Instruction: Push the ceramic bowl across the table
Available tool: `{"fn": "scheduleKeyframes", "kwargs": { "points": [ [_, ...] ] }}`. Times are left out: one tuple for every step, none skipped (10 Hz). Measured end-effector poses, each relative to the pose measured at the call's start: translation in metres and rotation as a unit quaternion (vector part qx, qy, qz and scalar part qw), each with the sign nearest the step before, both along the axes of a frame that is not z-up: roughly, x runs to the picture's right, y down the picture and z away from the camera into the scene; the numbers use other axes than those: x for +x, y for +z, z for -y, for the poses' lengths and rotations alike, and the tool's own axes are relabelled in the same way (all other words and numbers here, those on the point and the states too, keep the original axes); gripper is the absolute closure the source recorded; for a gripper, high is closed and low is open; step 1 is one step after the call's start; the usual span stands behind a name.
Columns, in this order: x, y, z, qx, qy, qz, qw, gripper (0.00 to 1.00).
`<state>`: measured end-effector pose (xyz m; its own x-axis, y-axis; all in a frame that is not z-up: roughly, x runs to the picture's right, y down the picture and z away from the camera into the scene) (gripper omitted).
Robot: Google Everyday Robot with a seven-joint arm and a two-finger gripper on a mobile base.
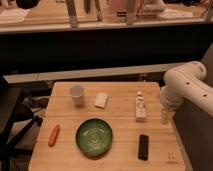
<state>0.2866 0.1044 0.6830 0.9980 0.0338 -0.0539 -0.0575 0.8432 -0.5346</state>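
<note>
The ceramic bowl (94, 136), a wide glossy dark-green dish with pale markings inside, sits at the front middle of the light wooden table (120, 97). My white arm comes in from the right. The gripper (165, 116) hangs at the table's right edge, well to the right of the bowl and apart from it, beside a small white bottle (140, 107).
A white cup (76, 95) and a white pad (101, 100) stand at the back of the table. An orange carrot-like item (53, 135) lies front left. A black rectangular device (143, 147) lies front right. A dark chair (12, 120) stands left of the table.
</note>
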Motion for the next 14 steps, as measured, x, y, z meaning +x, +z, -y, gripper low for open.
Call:
{"fn": "scheduleKeyframes", "kwargs": {
  "points": [
    [0.0001,0.0000,0.0001,0.000,0.000,0.000,1.0000,0.20],
    [0.0001,0.0000,0.0000,0.000,0.000,0.000,1.0000,0.20],
    [0.0000,0.0001,-0.0001,0.000,0.000,0.000,1.0000,0.20],
    [0.0000,0.0000,0.0000,0.000,0.000,0.000,1.0000,0.20],
    [0.0000,0.0001,-0.0001,0.000,0.000,0.000,1.0000,0.20],
    [0.0001,0.0000,-0.0001,0.000,0.000,0.000,1.0000,0.20],
    [0.0000,0.0000,-0.0001,0.000,0.000,0.000,1.0000,0.20],
    [0.0000,0.0001,-0.0001,0.000,0.000,0.000,1.0000,0.20],
    [0.0000,0.0001,-0.0001,0.000,0.000,0.000,1.0000,0.20],
    [0.0000,0.0001,-0.0001,0.000,0.000,0.000,1.0000,0.20],
    [0.0001,0.0001,-0.0001,0.000,0.000,0.000,1.0000,0.20],
    [0.0000,0.0001,-0.0002,0.000,0.000,0.000,1.0000,0.20],
    [-0.0016,0.0006,-0.0022,-0.001,-0.003,0.001,1.0000,0.20],
    [-0.0082,0.0025,-0.0075,-0.003,-0.012,0.004,0.9999,0.20]
  ]
}}
